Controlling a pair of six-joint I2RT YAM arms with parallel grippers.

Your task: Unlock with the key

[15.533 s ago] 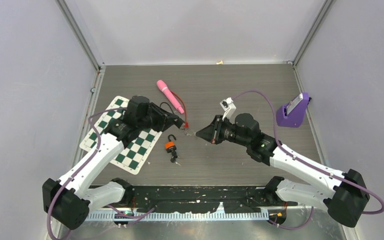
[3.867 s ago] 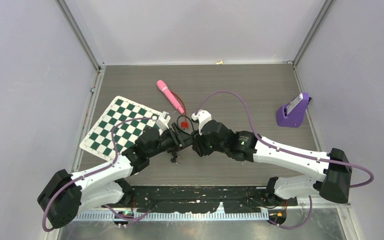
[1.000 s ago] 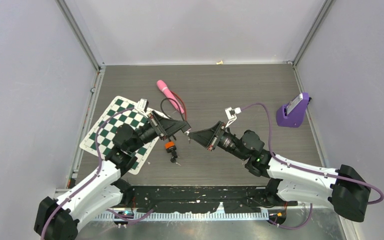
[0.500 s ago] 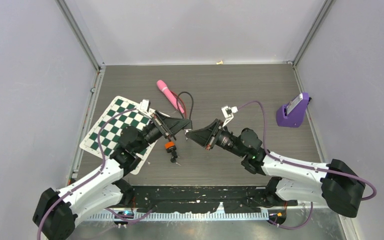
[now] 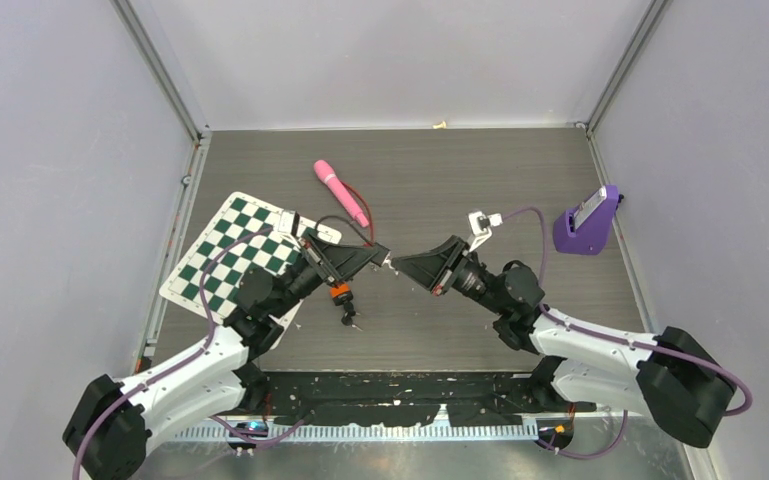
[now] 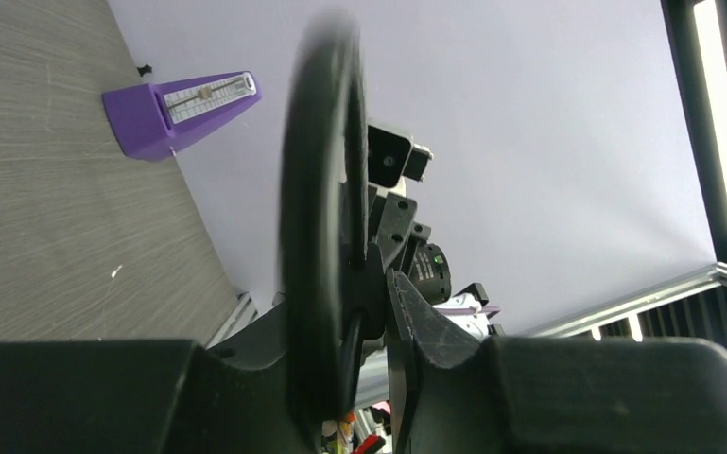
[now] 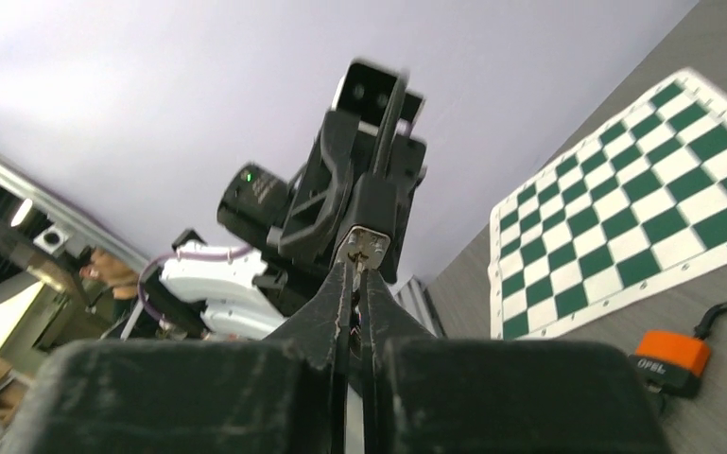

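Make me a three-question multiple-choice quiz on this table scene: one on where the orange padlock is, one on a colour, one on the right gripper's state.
1. Where does the orange padlock lie?
A) on the bare table beside the chessboard mat
B) on top of that mat
C) in a drawer

2. What colour is the wedge-shaped object at the table's right side?
A) green
B) purple
C) yellow

3. How do the jaws of the right gripper stand?
A) wide open
B) half open around the padlock
C) shut

Answers:
1. A, since the right wrist view shows it on grey wood, clear of the mat's edge.
2. B, as it shows purple in the top view.
3. C, because its fingers close tip to tip in the right wrist view.
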